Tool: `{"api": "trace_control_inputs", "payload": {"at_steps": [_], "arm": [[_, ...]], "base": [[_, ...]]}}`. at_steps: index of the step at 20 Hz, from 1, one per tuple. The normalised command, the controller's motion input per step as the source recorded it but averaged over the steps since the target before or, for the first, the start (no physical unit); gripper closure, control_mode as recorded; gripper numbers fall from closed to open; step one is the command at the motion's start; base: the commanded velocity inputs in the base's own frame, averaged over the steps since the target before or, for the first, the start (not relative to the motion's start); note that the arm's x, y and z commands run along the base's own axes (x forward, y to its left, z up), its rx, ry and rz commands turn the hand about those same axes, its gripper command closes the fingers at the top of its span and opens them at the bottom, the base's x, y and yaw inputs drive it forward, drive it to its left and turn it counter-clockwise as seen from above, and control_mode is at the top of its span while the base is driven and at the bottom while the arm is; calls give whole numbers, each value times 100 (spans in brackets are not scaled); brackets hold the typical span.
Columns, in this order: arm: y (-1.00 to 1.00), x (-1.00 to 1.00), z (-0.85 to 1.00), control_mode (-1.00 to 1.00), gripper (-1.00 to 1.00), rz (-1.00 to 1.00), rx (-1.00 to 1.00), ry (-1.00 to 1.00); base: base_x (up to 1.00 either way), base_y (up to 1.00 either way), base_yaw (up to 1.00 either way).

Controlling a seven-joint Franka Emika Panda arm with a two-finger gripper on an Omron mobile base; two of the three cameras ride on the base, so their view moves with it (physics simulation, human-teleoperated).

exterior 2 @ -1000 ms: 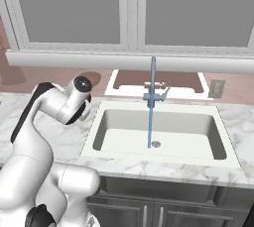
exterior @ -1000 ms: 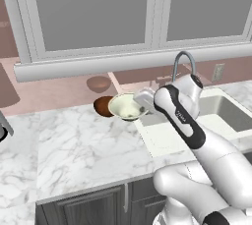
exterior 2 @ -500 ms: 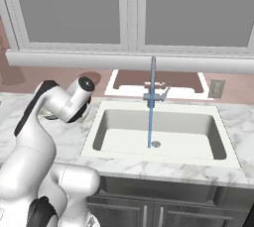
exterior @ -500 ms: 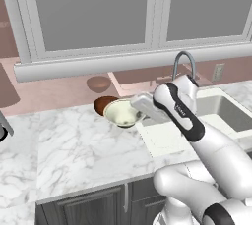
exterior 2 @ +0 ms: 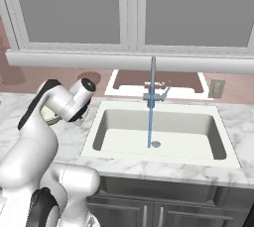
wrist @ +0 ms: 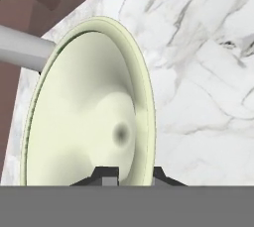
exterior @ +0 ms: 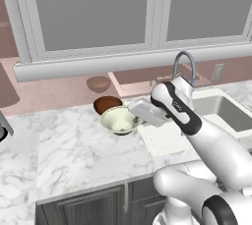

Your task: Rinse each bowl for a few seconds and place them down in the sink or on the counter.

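The gripper (wrist: 130, 171) is clamped on the rim of the cream bowl (exterior: 119, 120). In the hand view the two dark fingertips (wrist: 105, 173) are seen on both sides of the rim of this bowl, one inside and one outside, with the jaws almost together. In the left base view the cream bowl is held by the arm above the counter (exterior: 83, 148), to the left of the sink (exterior 2: 157, 137), and it is slightly tilted. Whether its bottom touches the marble or is a little above it cannot be told.

The brown bowl (exterior: 107, 104) is standing on the counter just behind the cream bowl, near the back wall. In the hand view a part of it is seen at the top edge, with white marble between it and the cream bowl, so the two bowls appear a little apart there.

In the right base view a thin blue stream of water (exterior 2: 151, 107) is seen falling straight from the faucet (exterior: 184, 67) down to the drain (exterior 2: 156, 144) in the middle of the sink. The white basin is set into the counter, just to the right of the two bowls.
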Motion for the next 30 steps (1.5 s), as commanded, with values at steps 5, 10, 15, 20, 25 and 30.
{"api": "trace_control_inputs", "payload": {"at_steps": [5,10,15,20,25,30], "arm": [[16,0,-23,-100,100,7,1,3],[15,0,-25,-100,100,7,1,3],[13,0,-25,-100,100,7,1,2],[5,0,-23,-100,100,7,1,0],[0,0,-25,-100,100,8,0,0],[0,1,-21,-100,100,7,0,0]], "base": [[0,0,0],[0,0,0],[0,0,0],[0,0,0],[0,0,0],[0,0,0]]}}
